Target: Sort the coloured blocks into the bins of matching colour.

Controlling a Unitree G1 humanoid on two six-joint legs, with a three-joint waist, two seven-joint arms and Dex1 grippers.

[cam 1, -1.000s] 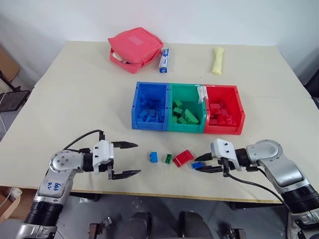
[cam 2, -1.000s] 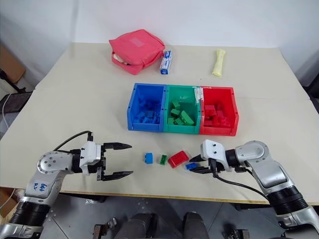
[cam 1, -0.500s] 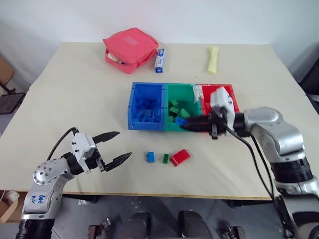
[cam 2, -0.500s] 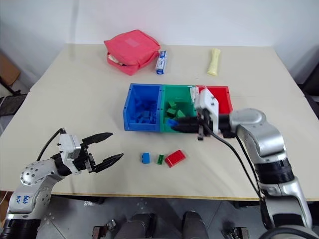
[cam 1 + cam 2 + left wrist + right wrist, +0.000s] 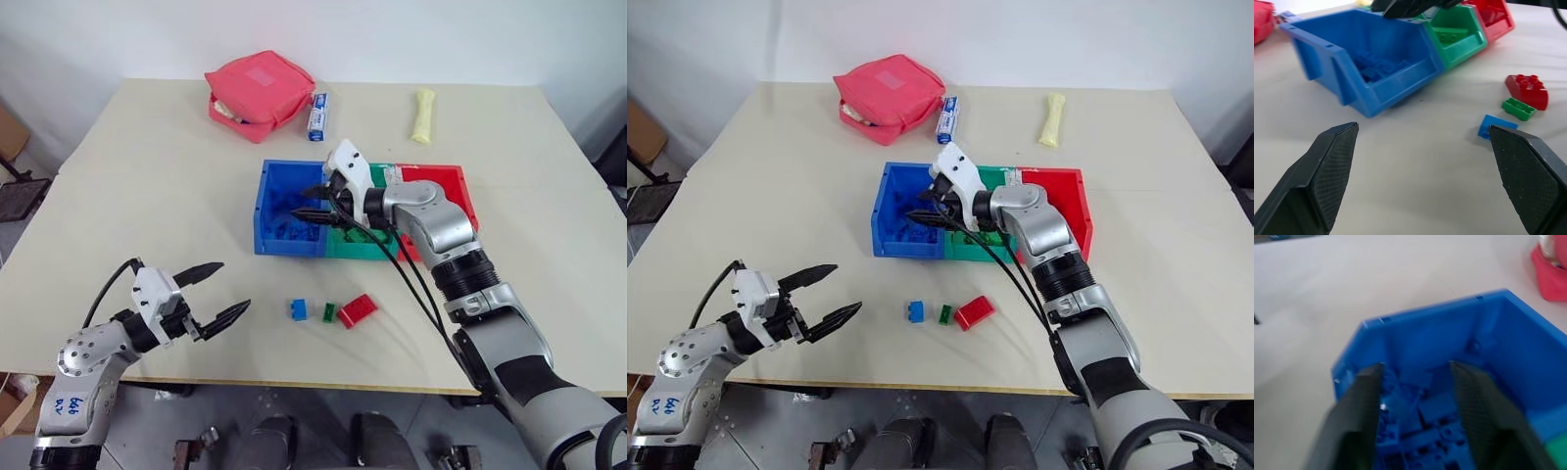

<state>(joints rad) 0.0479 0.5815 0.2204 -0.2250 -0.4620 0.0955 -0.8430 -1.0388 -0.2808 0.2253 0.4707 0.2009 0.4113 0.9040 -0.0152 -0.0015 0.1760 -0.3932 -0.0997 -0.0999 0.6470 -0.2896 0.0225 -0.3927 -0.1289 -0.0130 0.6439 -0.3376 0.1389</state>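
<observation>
The right hand [image 5: 315, 203] is held over the blue bin [image 5: 271, 230], its fingers apart with nothing seen between them; in the right wrist view only loose blue bricks [image 5: 1425, 426] lie beneath. The release is judged done or finishing, so the hand is best lifted straight clear of the bin wall before it is swung back, to avoid catching the rim.

Toward the near edge of the tabletop [image 5: 147, 196], a blue brick [image 5: 300, 310], a green brick [image 5: 329, 312] and a red brick [image 5: 357, 310] are left in a short row, just beside one another. The left hand [image 5: 217, 291] is held wide apart and empty near the near left corner.

The green bin [image 5: 345, 250] and red bin [image 5: 458, 190] adjoin the blue one. A red zip pouch [image 5: 260, 88], a small blue-and-white pack [image 5: 318, 116] and a pale yellow roll [image 5: 421, 115] lie along the far edge, obstructing nothing.
</observation>
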